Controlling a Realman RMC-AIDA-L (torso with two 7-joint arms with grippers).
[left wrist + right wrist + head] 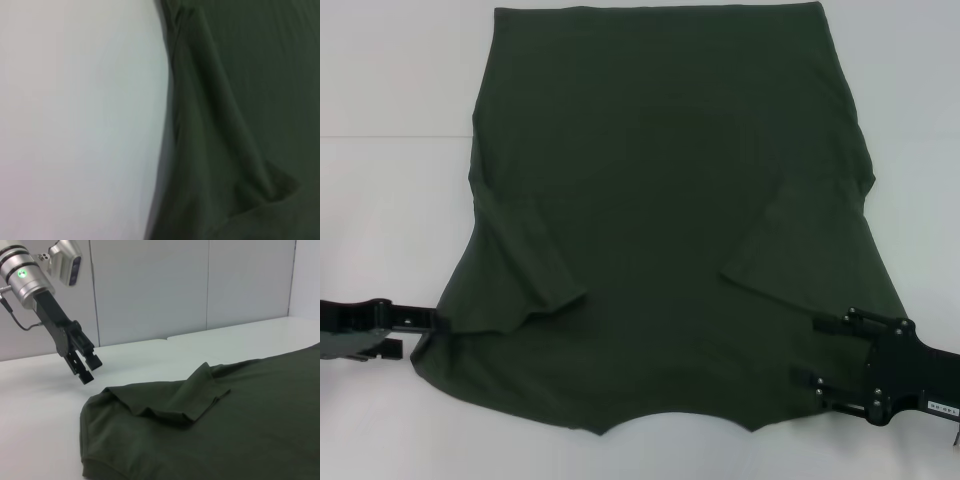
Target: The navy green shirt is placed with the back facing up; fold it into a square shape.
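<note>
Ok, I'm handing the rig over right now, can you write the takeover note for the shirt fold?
Left end effector: open, at the shirt's left edge near the shoulder, just above the white table, holding nothing.
Right end effector: open, over the shirt's right shoulder corner, not gripping.
Navy green shirt: flat on the table, neckline toward the robot, hem far.
Done: both sleeves folded in onto the body.
Left: fold the body into a square; no body fold yet.
</note>
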